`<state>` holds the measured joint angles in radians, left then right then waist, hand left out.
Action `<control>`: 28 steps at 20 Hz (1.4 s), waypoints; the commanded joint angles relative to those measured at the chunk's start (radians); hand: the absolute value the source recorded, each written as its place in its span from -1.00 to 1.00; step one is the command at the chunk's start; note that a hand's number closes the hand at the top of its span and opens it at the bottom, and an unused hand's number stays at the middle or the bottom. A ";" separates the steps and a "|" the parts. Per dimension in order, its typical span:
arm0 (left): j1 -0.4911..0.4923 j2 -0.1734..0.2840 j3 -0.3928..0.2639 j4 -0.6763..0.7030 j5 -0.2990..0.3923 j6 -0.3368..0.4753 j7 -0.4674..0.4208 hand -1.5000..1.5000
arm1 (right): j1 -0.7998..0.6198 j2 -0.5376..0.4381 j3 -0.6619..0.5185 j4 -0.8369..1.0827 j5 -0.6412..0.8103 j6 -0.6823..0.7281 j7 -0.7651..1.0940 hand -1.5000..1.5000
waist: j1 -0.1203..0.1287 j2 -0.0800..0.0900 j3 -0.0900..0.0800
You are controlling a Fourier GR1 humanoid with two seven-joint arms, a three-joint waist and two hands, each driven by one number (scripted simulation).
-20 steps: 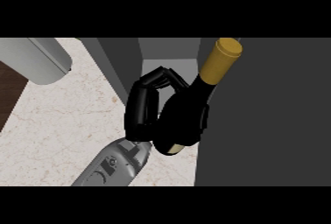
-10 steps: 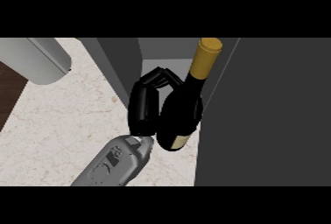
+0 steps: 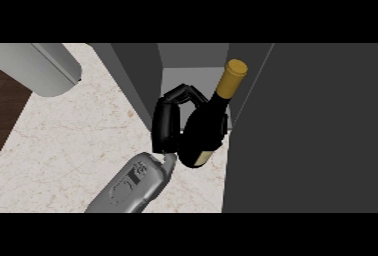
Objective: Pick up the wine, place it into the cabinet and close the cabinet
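1. A dark wine bottle (image 3: 204, 131) with a gold-capped neck is seen near the middle of the head view, tilted so that its neck points up and to the right.
2. The bottle's gold cap lies against the pale interior of the cabinet (image 3: 193, 75), in the narrow opening between the grey left wall and the dark cabinet door (image 3: 303, 130).
3. The bottle's body is gripped by one black hand (image 3: 168, 125), whose fingers are curled round the bottle's left side, with the fingertips arched over its shoulder.
4. This hand is carried on a grey forearm (image 3: 133, 186) that enters from the lower edge of the view, left of centre; it is taken to be the left hand, though the view is too tight for that to be certain.
5. The bottle's base, with a pale label edge, is seen just over the front edge of the cabinet, beside the wrist.
6. The speckled marble counter (image 3: 74, 140) is spread out to the left of the cabinet.
7. A pale grey rounded object (image 3: 44, 67) is seen at the upper left corner, well apart from the hand.
8. The other hand is not shown.
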<state>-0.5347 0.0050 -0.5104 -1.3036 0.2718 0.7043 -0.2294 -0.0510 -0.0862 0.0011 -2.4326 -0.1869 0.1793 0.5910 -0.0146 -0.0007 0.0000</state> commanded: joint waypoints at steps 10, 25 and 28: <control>-0.013 0.000 0.111 0.130 0.028 -0.067 -0.125 1.00 | -0.012 0.011 0.011 -0.102 -0.039 -0.020 0.067 -1.00 | 0.009 0.000 0.000; -0.207 -0.005 0.260 0.428 0.144 -0.186 -0.177 1.00 | -0.034 0.012 -0.009 -0.095 -0.063 -0.042 0.079 -1.00 | 0.000 0.002 -0.001; -0.238 -0.005 0.275 0.528 0.125 -0.200 -0.207 1.00 | -0.001 0.005 -0.015 -0.135 -0.086 -0.035 0.091 -1.00 | -0.003 0.002 0.000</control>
<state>-0.7411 0.0025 -0.2636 -0.8551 0.4005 0.5296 -0.4219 -0.0579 -0.0659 0.0082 -2.4252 -0.1988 0.1728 0.5873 -0.0195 0.0016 -0.0003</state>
